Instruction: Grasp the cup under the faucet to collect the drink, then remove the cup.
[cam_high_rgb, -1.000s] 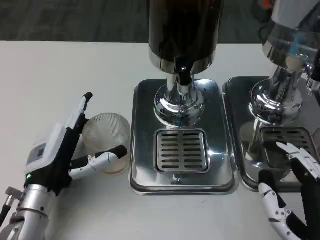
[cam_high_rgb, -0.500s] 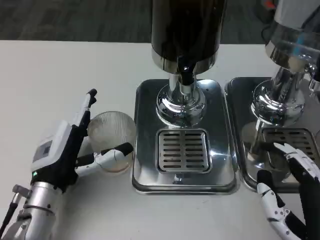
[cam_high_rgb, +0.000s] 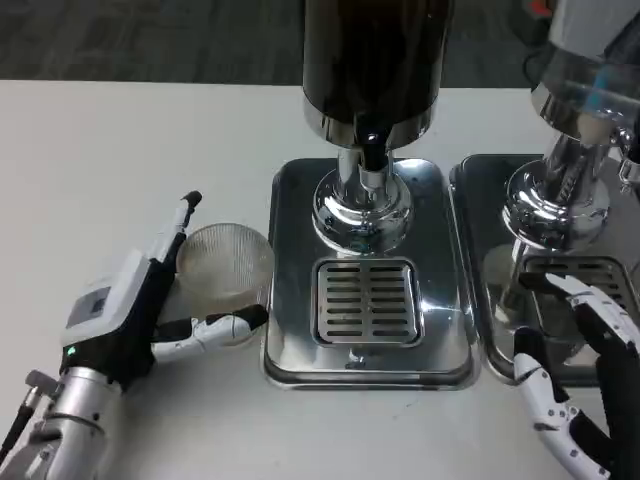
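While the clear ribbed plastic cup is standing upright on the white table, I am cradling it with my left hand: one finger is running up the cup's nine o'clock side and my thumb is lying along its six o'clock edge. Both are lying against the cup's wall, yet I cannot tell whether I am actually squeezing it. My white hand back is sitting at about nine o'clock from the cup.

At three o'clock from the cup, just beside it, the shiny steel drip tray with its slotted grate is lying. At twelve o'clock of that grate, the dark-bodied drink dispenser is rising on its chrome pedestal, with its small black faucet hanging over the tray. The cup is sitting off the tray, at about eight o'clock from the faucet.

My right hand is hanging with fingers spread and holding nothing, over the six o'clock end of a second steel tray, where a clear-bodied dispenser is standing.
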